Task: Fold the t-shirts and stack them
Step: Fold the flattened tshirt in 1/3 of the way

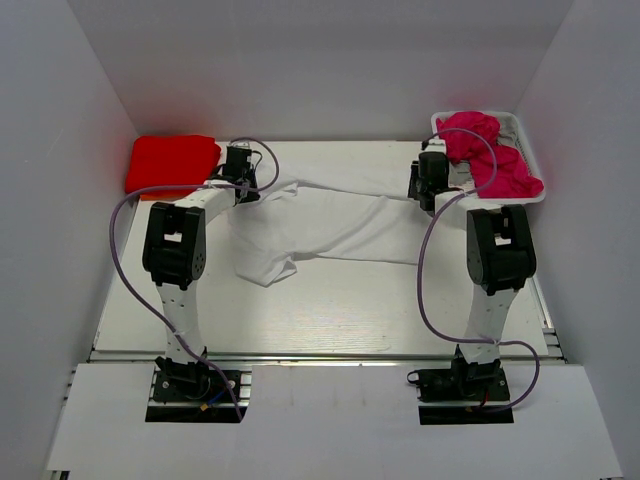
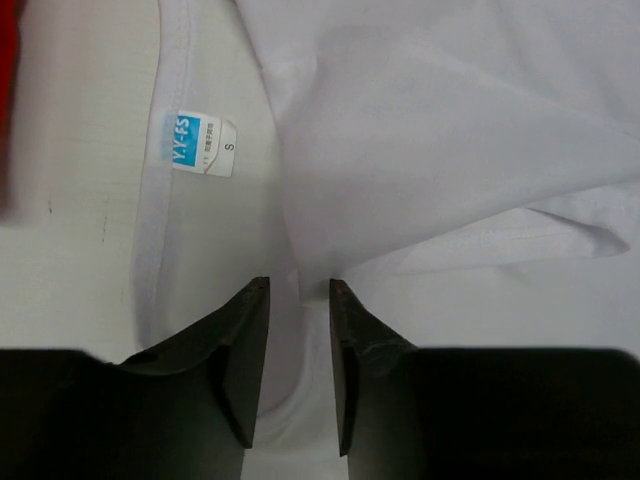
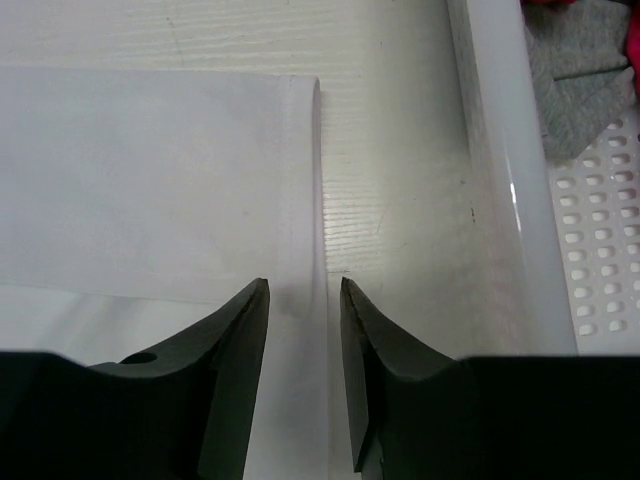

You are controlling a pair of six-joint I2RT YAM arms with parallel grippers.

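A folded bright red cloth t-shirt point(image 1: 170, 163) lies just left of the left gripper point(image 2: 298, 300), whose narrowly parted jaws straddle a fold of the white cotton t-shirt point(image 1: 330, 215) near its neck label point(image 2: 203, 143). The right gripper point(image 3: 304, 300), equally slightly open, straddles the hem, apparently to stretch it flat, with the white perforated plastic basket point(image 3: 500, 180) to its right.

Near bench point(image 1: 330, 310): open.
Back left: red t-shirt point(image 1: 172, 164) blocks.
Back right: basket point(image 1: 528, 170) wall blocks.

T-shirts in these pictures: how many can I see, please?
3 at least: a folded bright red cloth t-shirt at far left, a white cloth t-shirt spread mid-table, and magenta-pink cloth heaped in the white basket, possibly several shirts.
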